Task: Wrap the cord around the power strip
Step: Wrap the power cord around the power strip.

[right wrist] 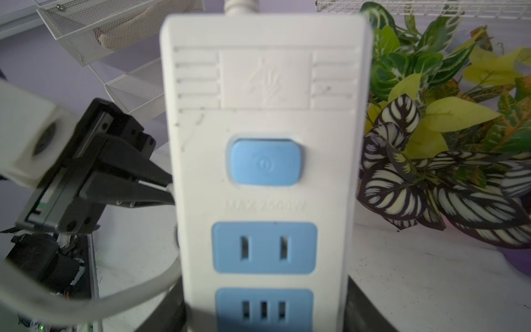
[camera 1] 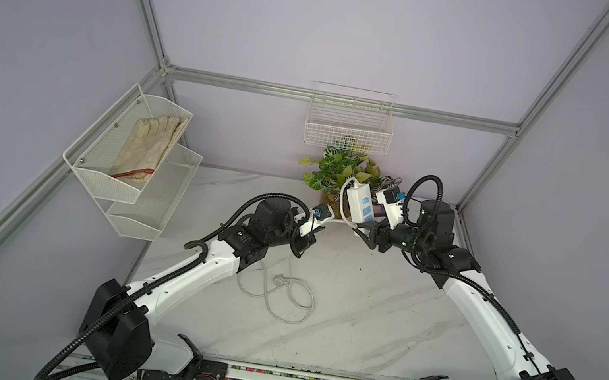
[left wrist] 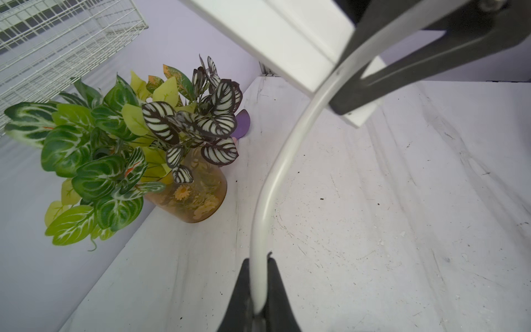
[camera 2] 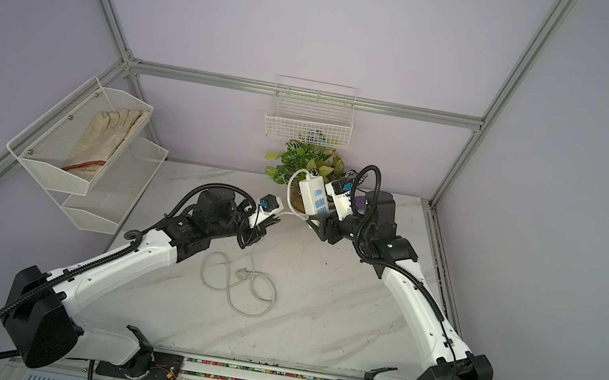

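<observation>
White power strip (camera 1: 360, 203) gripped, cord (left wrist: 270, 181) pinched.

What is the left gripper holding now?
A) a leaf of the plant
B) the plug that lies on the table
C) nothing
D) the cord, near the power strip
D: in the left wrist view the left gripper is shut on the cord, which curves up to the power strip held by the right gripper; the plug lies free on the table.
</observation>
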Available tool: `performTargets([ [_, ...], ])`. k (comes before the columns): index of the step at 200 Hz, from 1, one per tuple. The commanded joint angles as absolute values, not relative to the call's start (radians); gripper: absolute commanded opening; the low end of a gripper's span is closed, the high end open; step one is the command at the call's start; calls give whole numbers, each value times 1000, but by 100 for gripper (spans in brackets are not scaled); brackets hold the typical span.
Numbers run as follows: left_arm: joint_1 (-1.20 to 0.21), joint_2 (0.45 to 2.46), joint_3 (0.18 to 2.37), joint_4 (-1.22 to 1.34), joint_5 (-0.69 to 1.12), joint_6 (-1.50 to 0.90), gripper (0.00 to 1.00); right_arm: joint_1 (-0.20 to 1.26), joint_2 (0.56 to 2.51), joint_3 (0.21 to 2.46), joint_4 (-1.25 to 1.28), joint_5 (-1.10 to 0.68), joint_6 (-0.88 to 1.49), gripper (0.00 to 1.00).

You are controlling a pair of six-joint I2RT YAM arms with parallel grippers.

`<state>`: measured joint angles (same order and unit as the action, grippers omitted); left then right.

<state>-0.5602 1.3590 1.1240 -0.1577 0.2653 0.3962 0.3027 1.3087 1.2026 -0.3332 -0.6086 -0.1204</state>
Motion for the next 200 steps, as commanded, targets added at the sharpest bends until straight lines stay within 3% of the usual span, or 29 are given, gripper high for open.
performTargets([
  [1, -531, 1376, 1160, -163, 309, 415, 0, 296, 1257, 1197, -291, -707, -187, 5],
  [46, -507, 1404, 1173, -178, 310, 441, 0, 295, 1246, 1168, -296, -940, -312, 1],
  [92, -463, 1466, 1211, -177, 331, 435, 0, 295, 1232, 1143, -373, -1032, -435, 0],
  [164, -456, 1546, 1311, -182, 353, 456, 0, 313, 1274, 1134, -525, -1051, -571, 0],
  [200, -465, 1577, 1349, -185, 334, 472, 0, 361, 1313, 1156, -613, -967, -643, 0],
])
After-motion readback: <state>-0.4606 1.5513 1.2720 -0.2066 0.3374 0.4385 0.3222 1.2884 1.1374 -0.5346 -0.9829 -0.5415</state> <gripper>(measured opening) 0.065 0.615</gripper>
